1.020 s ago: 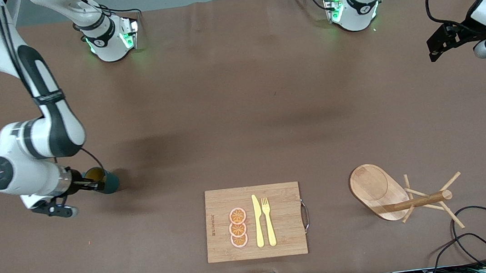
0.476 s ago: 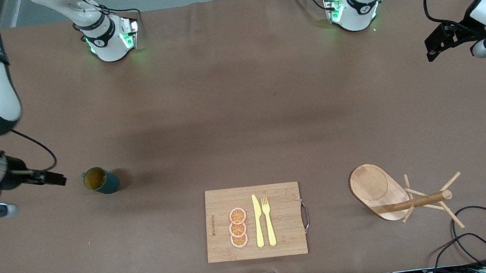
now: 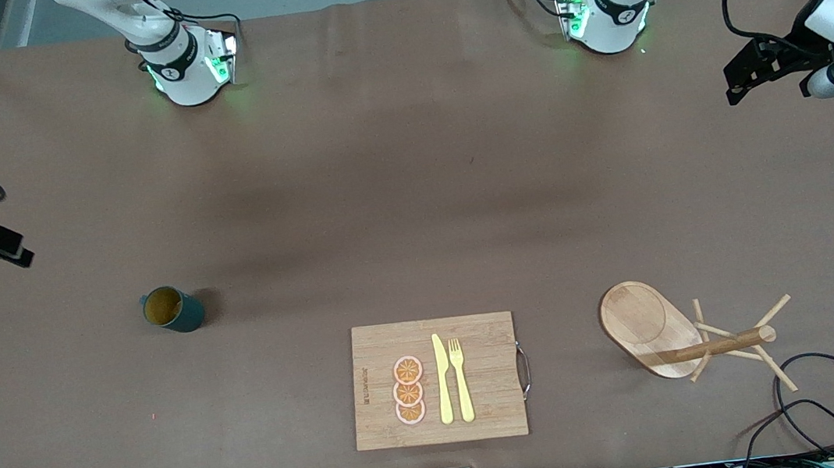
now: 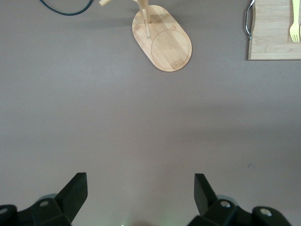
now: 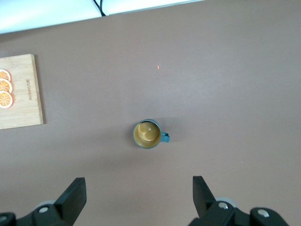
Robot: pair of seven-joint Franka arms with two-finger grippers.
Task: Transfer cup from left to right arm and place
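1. The cup (image 3: 173, 310) stands upright on the table (image 3: 412, 187) toward my right arm's end, free of both my end effectors.
2. My right end effector (image 5: 138, 200) hangs over the table's edge there, fingers spread wide, empty.
3. My left end effector (image 4: 141, 195) waits, wide and empty, above the table's other end near the wooden mug rack (image 3: 691, 332).

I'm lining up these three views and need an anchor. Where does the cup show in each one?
Front view: the cup stands upright on the table, toward the right arm's end.
Left wrist view: not in it.
Right wrist view: cup mid-picture, seen from above.
Shared landmark: the cutting board.
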